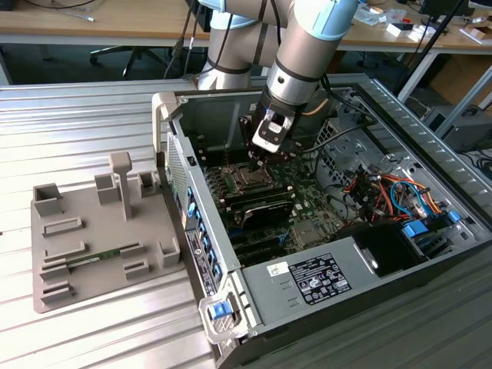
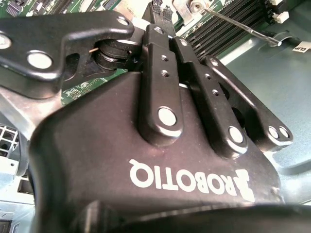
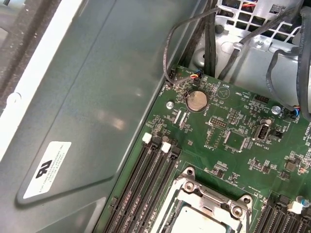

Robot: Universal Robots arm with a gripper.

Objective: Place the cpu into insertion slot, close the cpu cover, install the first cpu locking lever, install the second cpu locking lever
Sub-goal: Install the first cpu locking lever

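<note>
Jaws pinched together above cpu cover (image 3: 214,196) edge, memory slots (image 3: 141,194) close alongside.

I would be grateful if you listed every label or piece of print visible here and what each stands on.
White lettering on the gripper: a maker's mark, upside down, left unquoted.
White sticker on the case wall: too small to read.
White label on the power supply: too small to read.
Silkscreen on the green circuit board: too small to read.
</note>
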